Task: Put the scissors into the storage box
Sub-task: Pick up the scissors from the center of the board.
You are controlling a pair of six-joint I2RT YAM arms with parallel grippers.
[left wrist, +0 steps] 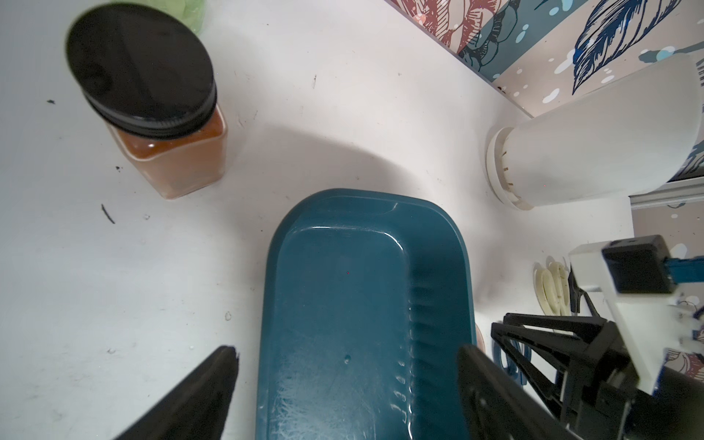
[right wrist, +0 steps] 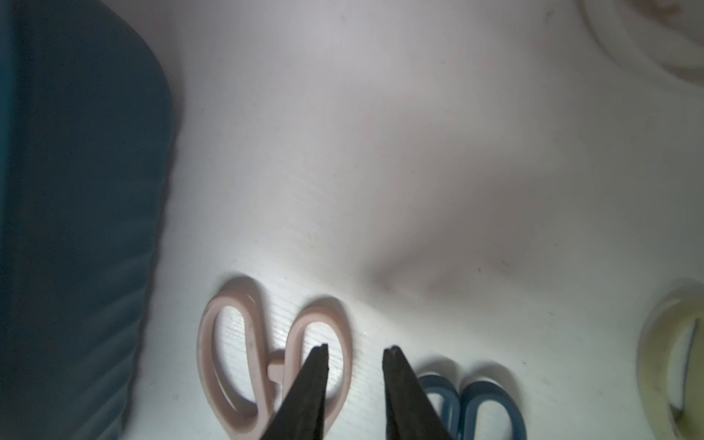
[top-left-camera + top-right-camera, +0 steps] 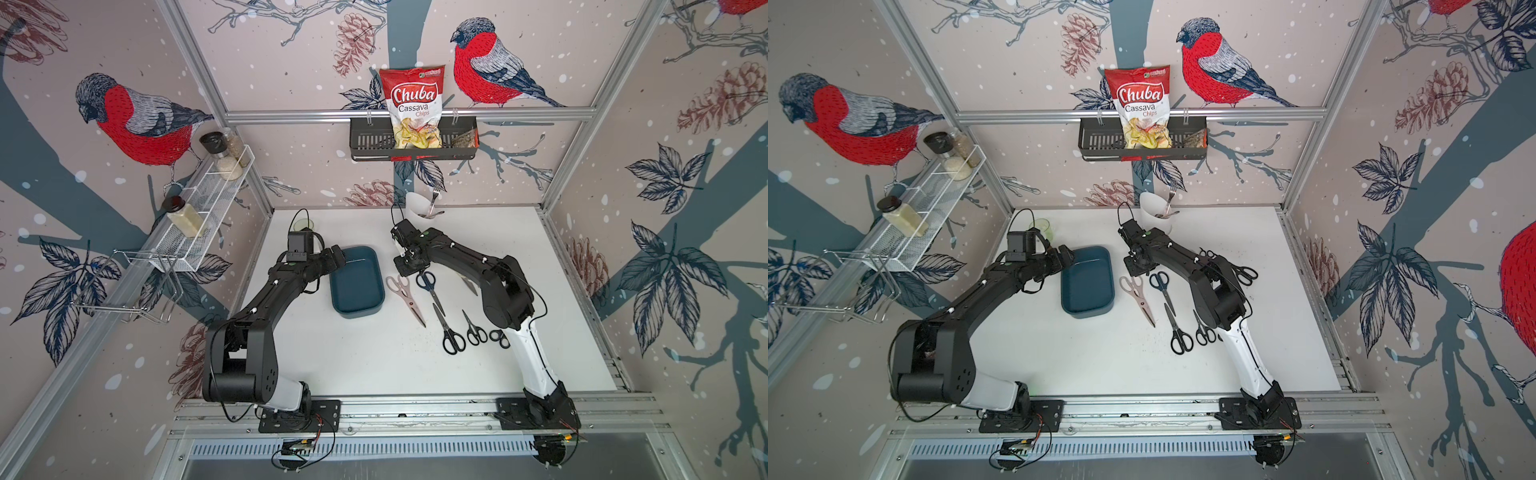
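Teal plastic, the storage box (image 3: 356, 286) sits on the white bench (image 3: 374, 365), left of centre in both top views. Every pair of scissors in view lies outside it. The left pincer (image 1: 347, 348) hangs over the box's 11 o'clock corner. Its fingers (image 1: 213, 381) are spread wide and hold nothing. They do not touch the rim.

Just beside the box, at its 3 o'clock, lie the pink-handled scissors (image 3: 409, 301), handles toward 11 o'clock and blades toward 5. The dark blue-handled scissors (image 3: 432, 293) lie at 3 o'clock of those, at much the same angle. Further toward 5 o'clock are the long black-handled scissors (image 3: 446, 332) and the small black-handled scissors (image 3: 471, 326), both with handles toward 6 o'clock.

The right pincer (image 2: 356, 350) points down at the bench by the pink and blue handles. Its tips are a narrow gap apart, with bare bench showing between them, and they grip nothing. In the right wrist view one fingertip (image 2: 318, 365) overlaps a pink loop. The cream-handled scissors (image 2: 663, 335) show blurred at that view's edge.

A white cutlery cup (image 3: 415, 208) holding a fork (image 3: 435, 195) stands at the bench's 12 o'clock edge.
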